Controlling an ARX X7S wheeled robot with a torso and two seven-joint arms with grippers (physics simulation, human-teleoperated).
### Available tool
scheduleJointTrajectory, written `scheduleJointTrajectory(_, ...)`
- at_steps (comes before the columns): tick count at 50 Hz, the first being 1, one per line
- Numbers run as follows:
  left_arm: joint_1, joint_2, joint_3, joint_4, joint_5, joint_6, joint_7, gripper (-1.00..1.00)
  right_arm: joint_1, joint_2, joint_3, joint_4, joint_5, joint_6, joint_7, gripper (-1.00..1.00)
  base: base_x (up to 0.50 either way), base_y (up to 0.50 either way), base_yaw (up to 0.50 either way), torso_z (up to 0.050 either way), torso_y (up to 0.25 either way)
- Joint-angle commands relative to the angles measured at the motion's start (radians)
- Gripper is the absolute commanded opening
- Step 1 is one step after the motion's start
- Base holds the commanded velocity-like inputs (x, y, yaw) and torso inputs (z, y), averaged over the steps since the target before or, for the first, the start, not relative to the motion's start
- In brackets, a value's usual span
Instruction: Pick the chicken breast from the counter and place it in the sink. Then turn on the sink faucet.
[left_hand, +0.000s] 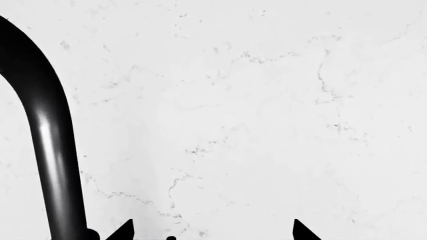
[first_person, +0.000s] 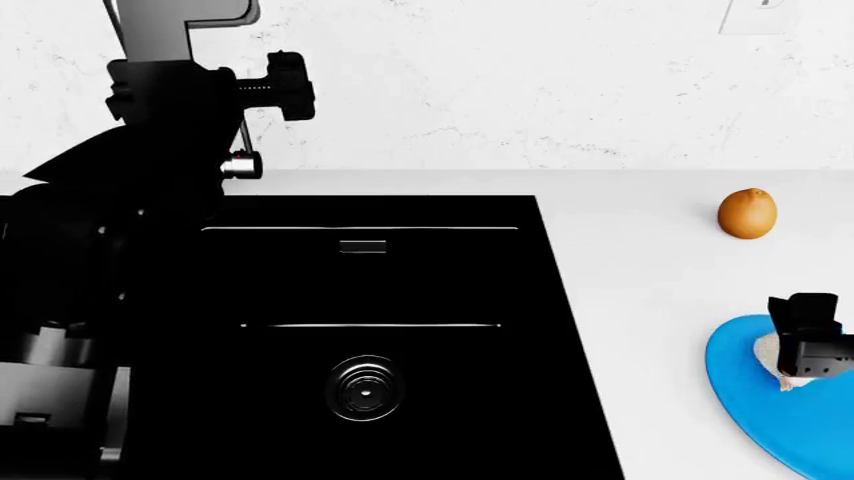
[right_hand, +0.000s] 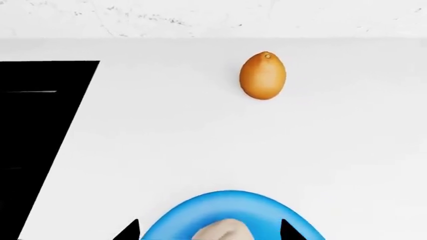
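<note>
**Two grippers, one chicken breast: pick step in hand**

Item 1. The chicken breast (right_hand: 222, 231) is lying on the blue plate (right_hand: 200, 207), which is sitting on the white counter (right_hand: 167, 145) well to the right of the sink (first_person: 400, 290). Only its pale upper edge is showing in the right wrist view; in the head view it is peeking out beside the gripper.

Item 2. The right gripper (right_hand: 210, 231) is hanging over the plate with its two dark fingertips standing wide apart, one to each side of the meat. Whether they are touching it cannot be told.

Item 3. The left gripper (left_hand: 212, 231) is pointing at the marble wall beside the sink faucet (left_hand: 50, 150), its tips spread wide and holding nothing.

Item 4. An orange-brown egg-shaped object (first_person: 747, 213) is resting on the counter, farther back and apart from the plate.

Item 5. The sink is showing empty, its drain (first_person: 362, 388) bare.

Step, as judged: the pick is being set up and nothing is placed yet. The next move is likely calling for the right fingers to settle lower around the breast and close, then a carry leftward over the basin rim. The left arm is looking well placed for the faucet lever afterwards.
</note>
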Motion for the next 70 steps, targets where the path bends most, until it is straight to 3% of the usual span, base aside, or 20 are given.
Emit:
scheduleJointTrajectory(1,-0.001,0.001,0.004,-0.010,0.001,0.007,0.003,1.00,-0.049,0.014,0.032,0.001,-0.049,-0.011,-0.024,1.00,0.00,0.00,0.00,0.000,0.000)
scheduleJointTrajectory(26,-0.001,0.002,0.010,-0.022,0.002,0.017,0.005,1.00,-0.170,-0.016,0.039,0.019,-0.214,-0.072,-0.153,1.00,0.00,0.00,0.00,0.000,0.000)
scheduleJointTrajectory(43,0.000,0.003,0.012,-0.030,0.000,0.025,0.007,1.00,-0.141,-0.053,-0.063,0.034,-0.283,-0.124,-0.218,1.00,0.00,0.00,0.00,0.000,0.000)
scheduleJointTrajectory(70,0.004,0.004,0.021,-0.037,-0.001,0.031,0.008,1.00,-0.200,-0.066,-0.078,0.056,-0.346,-0.176,-0.269,1.00,0.00,0.00,0.00,0.000,0.000)
